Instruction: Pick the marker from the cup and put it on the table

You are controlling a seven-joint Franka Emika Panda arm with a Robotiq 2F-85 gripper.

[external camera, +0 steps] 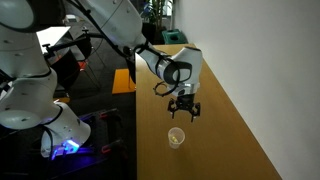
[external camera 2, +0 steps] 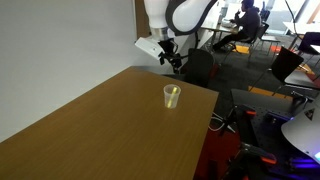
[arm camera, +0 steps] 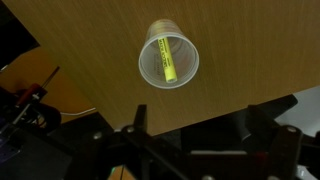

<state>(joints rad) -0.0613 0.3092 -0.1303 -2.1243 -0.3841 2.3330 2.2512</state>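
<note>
The cup [arm camera: 168, 56] is a small translucent plastic cup standing upright on the tan wooden table [arm camera: 90, 40]. The yellow marker [arm camera: 165, 58] leans inside it. The cup also shows in both exterior views [external camera: 177, 136] [external camera 2: 172, 95], near the table's edge. My gripper [external camera: 183, 109] hangs above and apart from the cup, also seen in an exterior view [external camera 2: 171, 60]. In the wrist view its fingers [arm camera: 190, 125] are spread wide with nothing between them, below the cup in the picture.
The table's dark edge [arm camera: 200, 110] runs close by the cup. Beyond it is floor with my own robot base [external camera: 40, 110], chairs and cables [external camera 2: 280, 70]. A wall [external camera 2: 60, 40] borders the table's far side.
</note>
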